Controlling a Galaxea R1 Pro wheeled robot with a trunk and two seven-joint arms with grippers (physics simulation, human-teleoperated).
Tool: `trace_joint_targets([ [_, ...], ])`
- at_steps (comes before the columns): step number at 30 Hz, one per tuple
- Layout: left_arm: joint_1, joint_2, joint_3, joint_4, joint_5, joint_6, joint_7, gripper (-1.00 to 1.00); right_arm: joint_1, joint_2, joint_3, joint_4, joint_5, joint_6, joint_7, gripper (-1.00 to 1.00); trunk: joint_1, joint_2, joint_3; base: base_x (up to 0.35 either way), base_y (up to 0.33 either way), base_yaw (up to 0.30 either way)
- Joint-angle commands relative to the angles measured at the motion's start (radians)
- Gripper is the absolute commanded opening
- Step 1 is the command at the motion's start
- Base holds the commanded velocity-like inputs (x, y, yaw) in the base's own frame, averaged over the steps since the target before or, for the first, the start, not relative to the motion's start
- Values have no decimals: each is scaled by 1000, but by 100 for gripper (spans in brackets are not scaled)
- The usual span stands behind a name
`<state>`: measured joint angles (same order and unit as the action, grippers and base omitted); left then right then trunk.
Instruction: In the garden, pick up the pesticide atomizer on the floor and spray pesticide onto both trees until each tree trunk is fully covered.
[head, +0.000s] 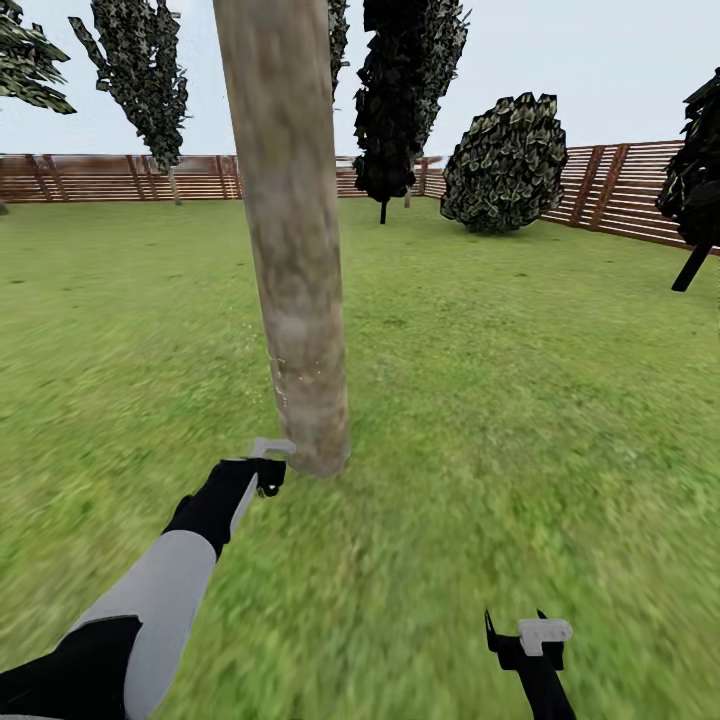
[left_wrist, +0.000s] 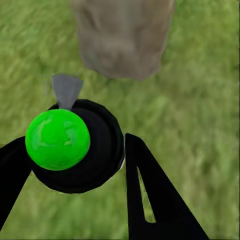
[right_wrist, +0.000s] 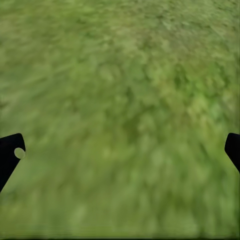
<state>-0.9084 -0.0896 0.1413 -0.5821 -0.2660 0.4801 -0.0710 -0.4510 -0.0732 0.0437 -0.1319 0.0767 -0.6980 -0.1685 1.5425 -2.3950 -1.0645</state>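
Note:
A thick mottled beige-grey tree trunk (head: 290, 250) rises from the grass just ahead of me. My left gripper (head: 262, 478) is low beside the trunk's base and shut on the pesticide atomizer (left_wrist: 75, 150), a dark round bottle with a bright green dot on top. Its grey nozzle (left_wrist: 66, 90) faces the trunk (left_wrist: 122, 40), a short gap away. A few faint pale specks show on the lower trunk's left edge (head: 279, 375). My right gripper (head: 515, 630) hangs open over bare grass (right_wrist: 120, 100), with nothing between its fingers.
Green lawn (head: 520, 400) stretches all around. A brown slat fence (head: 100, 178) closes the back and right side. In front of it stand a round dark bush (head: 505, 165), dark-leaved trees (head: 405, 100) and a leaning tree (head: 695, 180) at the far right.

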Motion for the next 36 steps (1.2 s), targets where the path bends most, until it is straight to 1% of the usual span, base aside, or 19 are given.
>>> trace_joint_targets([
  [1, -4, -15, 0, 0, -7, 0, 0, -100, 0, 0, 0, 0, 0, 0, 0, 100, 0, 0, 0, -26, 0, 0],
  [2, -6, -25, 1, -1, -6, 2, -1, -100, 0, 0, 0, 0, 0, 0, 0, 100, 0, 0, 0, -17, 0, 0],
  [4, -8, -57, 0, -1, -6, 22, -1, -100, 0, 0, 0, 0, 0, 0, 0, 100, 0, 0, 0, -6, 0, 0],
  [5, -10, -65, -1, -1, -6, 31, -1, -100, 0, 0, 0, 0, 0, 0, 0, 100, 0, 0, 0, -1, 0, 0],
  [6, -9, -65, -4, -9, -7, 34, -1, -100, 0, 0, 0, 0, 0, 0, 0, 100, 0, 0, 0, 0, 0, 0],
  [8, -3, -61, -8, -49, -9, 39, -1, -100, 0, 0, 0, 0, 0, 0, 0, 100, 0, 0, 0, 0, 0, 0],
  [9, 3, -46, -5, -150, -11, 94, -2, -100, 0, 0, -1, 0, 0, 0, 0, 100, 0, 0, 0, 0, 0, 0],
  [12, 6, -3, -7, -247, -6, 174, -8, -100, 0, 0, -1, 0, 0, 0, 0, 100, 0, 0, 0, 0, 0, 0],
  [14, 6, 3, -11, -280, -6, 194, -10, -100, 0, 0, -1, 0, 0, 0, 0, 100, 0, 0, 0, 0, 0, -21],
  [15, 6, 0, -18, -286, -6, 197, -10, -100, 0, 0, -1, 0, 0, 0, 0, 100, 0, 0, 0, 0, 0, -156],
  [18, 6, -25, -82, -290, -4, 199, -9, -100, 0, 0, -1, 0, -1, 0, 0, 100, 0, 0, 0, 0, 0, -218],
  [20, 6, -41, -101, -291, -4, 201, -8, -100, 0, 0, -1, 0, -1, 0, 0, 100, 0, 0, 0, -50, 0, -49],
  [22, 6, -43, -104, -292, -4, 204, -7, -100, 0, 0, -1, 0, -1, 0, 0, 100, 0, 0, 0, -222, 0, -16],
  [26, 5, -36, -100, -294, -8, 206, -7, -100, 0, 1, -1, 0, 0, 0, 0, 100, 0, 0, 0, -149, 0, -3],
  [28, 5, -23, -92, -296, -8, 212, -6, -100, 0, 0, 0, 0, 0, 0, 0, 100, 0, 0, 0, -19, 0, 0],
  [30, -1, -2, -82, -308, -8, 239, -4, -100, 0, 0, -1, 0, -1, 0, 0, 100, 0, 0, 0, -4, 0, 0],
  [31, -1, -3, -81, -310, -8, 243, -4, -100, 0, 0, -1, 0, 0, 0, 0, 100, 0, 0, 0, -2, 0, 0],
  [33, -5, -17, -85, -317, -5, 249, -2, -100, 0, 0, -1, 0, 0, 0, 0, 100, 0, 0, 0, 0, 0, 0],
  [36, -8, -62, -93, -352, -4, 291, -2, -100, 0, 0, -1, 0, 0, 0, 0, 100, 0, 0, 0, 0, 0, 0],
])
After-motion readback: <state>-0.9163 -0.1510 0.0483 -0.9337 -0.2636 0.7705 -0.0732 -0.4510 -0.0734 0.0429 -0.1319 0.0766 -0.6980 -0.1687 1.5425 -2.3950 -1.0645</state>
